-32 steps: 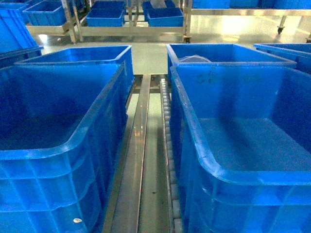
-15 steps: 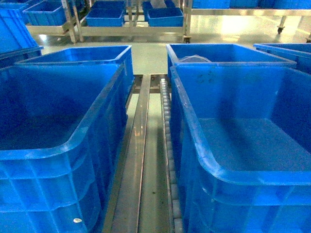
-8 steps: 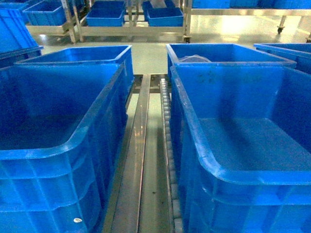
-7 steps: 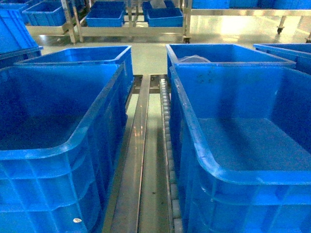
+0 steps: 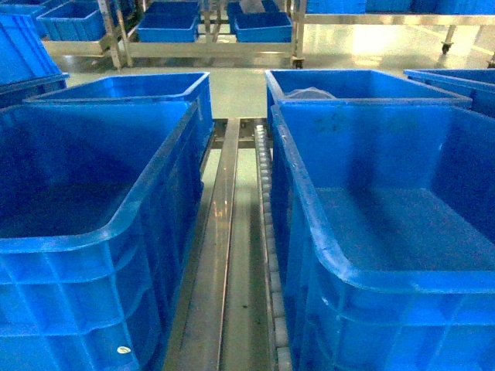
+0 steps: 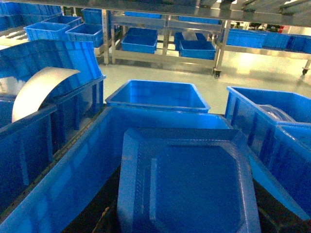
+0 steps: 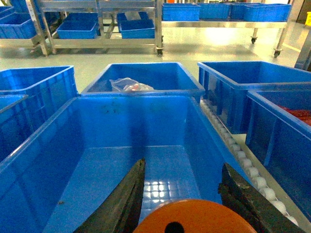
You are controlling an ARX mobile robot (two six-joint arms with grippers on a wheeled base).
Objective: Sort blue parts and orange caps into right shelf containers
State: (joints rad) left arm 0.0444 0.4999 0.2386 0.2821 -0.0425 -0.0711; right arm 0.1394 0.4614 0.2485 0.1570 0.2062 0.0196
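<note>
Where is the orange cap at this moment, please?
In the right wrist view, the orange cap sits at the bottom centre, between the right gripper's two dark fingers, above the near blue crate. The head view does not show it.

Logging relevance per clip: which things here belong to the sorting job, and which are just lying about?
Job: orange cap, blue part, near right crate.
Lying about: plastic bag, red pieces, roller rail, far shelving.
</note>
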